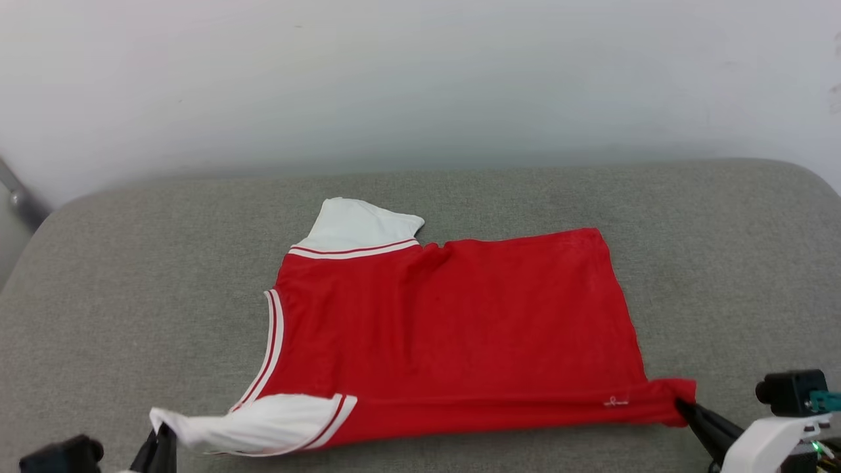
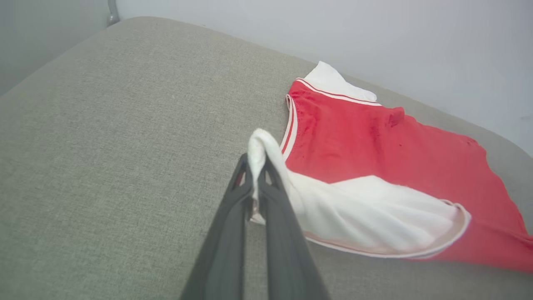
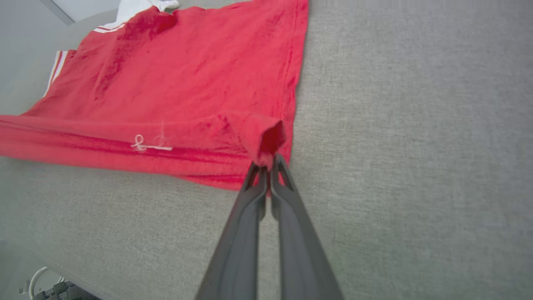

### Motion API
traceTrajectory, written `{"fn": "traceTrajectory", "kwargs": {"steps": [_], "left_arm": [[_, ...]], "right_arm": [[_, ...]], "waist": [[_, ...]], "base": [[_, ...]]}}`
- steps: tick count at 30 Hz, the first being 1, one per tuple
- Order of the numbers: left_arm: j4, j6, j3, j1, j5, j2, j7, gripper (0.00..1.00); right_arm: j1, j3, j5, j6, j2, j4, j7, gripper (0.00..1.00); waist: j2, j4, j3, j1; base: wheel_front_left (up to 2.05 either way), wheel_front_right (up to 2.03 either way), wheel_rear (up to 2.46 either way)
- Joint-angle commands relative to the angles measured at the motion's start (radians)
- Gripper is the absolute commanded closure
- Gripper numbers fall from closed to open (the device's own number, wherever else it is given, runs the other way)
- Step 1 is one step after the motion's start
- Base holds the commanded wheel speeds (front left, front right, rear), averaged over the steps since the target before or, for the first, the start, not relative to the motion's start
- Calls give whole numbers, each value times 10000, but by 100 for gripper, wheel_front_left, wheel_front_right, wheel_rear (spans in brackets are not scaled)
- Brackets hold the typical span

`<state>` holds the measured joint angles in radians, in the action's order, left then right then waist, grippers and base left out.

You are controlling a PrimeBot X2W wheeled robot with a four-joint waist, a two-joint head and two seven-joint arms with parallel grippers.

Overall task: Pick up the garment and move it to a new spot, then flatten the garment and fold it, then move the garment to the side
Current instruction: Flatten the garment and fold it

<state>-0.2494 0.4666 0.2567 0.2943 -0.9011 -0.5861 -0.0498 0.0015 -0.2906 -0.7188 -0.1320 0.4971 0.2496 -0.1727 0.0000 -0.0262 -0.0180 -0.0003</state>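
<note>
L gripper point(image 2: 255, 166) we saw clamped on the white sleeve tip of the garment point(image 1: 447, 322); R gripper point(image 3: 268, 164) clamped on its red hem corner. Garment lay only partly on grey cushion point(image 1: 98, 315), betw. both grippers & stretching beyond their fingertips.

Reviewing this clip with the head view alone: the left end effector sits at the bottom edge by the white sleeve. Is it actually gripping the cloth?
Observer: Yes. The left wrist view shows the left end effector shut on the garment, with an edge of the white sleeve bunched between its fingers.
Operator: And the right one at the red corner?
Observer: In the right wrist view the right end effector is shut on the hem corner, which curls into a small open tube just past the tips.
</note>
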Motion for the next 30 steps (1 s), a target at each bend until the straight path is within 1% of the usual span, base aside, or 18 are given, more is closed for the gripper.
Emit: {"fn": "traceTrajectory", "kwargs": {"steps": [1, 6, 9, 11, 14, 17, 22, 23, 24, 25, 26, 27, 28, 29, 30], "left_arm": [[96, -66, 30, -455, 106, -117, 87, 100], [743, -523, 353, -1839, 207, -74, 387, 100], [1387, -874, 517, -2812, 257, 94, 488, 100], [1880, -1137, 670, -3442, 291, 201, 520, 100], [2614, -1505, 891, -4248, 355, 443, 507, 100], [3431, -1891, 1159, -4963, 383, 741, 501, 100], [4755, -2414, 1527, -5685, 213, 1227, 683, 100], [5006, -2522, 1585, -5780, 175, 1304, 717, 100], [5258, -2647, 1665, -5854, 142, 1380, 789, 100], [5436, -2777, 1693, -5920, 43, 1494, 763, 100], [5648, -2865, 1700, -5965, 8, 1552, 740, 71], [5859, -2928, 1702, -6007, -4, 1576, 697, 29], [5859, -2928, 1702, -6007, -4, 1576, 697, 29], [6021, -3004, 1681, -6034, -93, 1652, 658, 0], [6145, -3059, 1647, -6062, -101, 1673, 576, 0]], "right_arm": [[55, 417, 417, 23, -242, -267, -352, 100], [-603, 989, 1402, 22, -988, -798, -1337, 100], [-1145, 1043, 1783, 22, -1244, -620, -1674, 100], [-1546, 1022, 1840, 22, -1400, -381, -1807, 100], [-2161, 899, 1953, 22, -1430, 84, -1917, 100], [-2659, 711, 1972, 20, -1402, 569, -1804, 100], [-3236, 356, 1943, 20, -1396, 1514, -1549, 100], [-3307, 283, 1875, 20, -1460, 1684, -1488, 94], [-3367, 185, 1871, 20, -1477, 1876, -1417, 63], [-3402, 97, 1845, 20, -1502, 2077, -1330, 5], [-3410, 25, 1755, 20, -1568, 2263, -1254, 0], [-3422, -63, 1730, 20, -1609, 2406, -1117, 0], [-3422, -63, 1730, 20, -1609, 2406, -1117, 0], [-3424, -123, 1671, 20, -1663, 2487, -926, 0], [-3418, -164, 1603, 20, -1677, 2544, -709, 0]], "waist": [[0, -32, 85, 3], [0, -84, 645, 3], [0, -76, 1071, 3], [0, -34, 1331, 3], [0, 38, 1737, 3], [0, 140, 2096, 3], [0, 176, 2379, 3], [0, 174, 2396, 3], [0, 170, 2400, 3], [0, 169, 2393, 3], [0, 163, 2369, 3], [0, 153, 2325, 3], [0, 153, 2325, 3], [0, 145, 2261, 3], [0, 142, 2195, 3]], "base": [[0, 0, 0], [0, 0, 0], [0, 0, 0], [0, 0, 0], [0, 0, 0], [0, 0, 0], [0, 0, 0], [0, 0, 0], [0, 0, 0], [0, 0, 0], [0, 0, 0], [0, 0, 0], [0, 0, 0], [0, 0, 0], [0, 0, 0]]}}
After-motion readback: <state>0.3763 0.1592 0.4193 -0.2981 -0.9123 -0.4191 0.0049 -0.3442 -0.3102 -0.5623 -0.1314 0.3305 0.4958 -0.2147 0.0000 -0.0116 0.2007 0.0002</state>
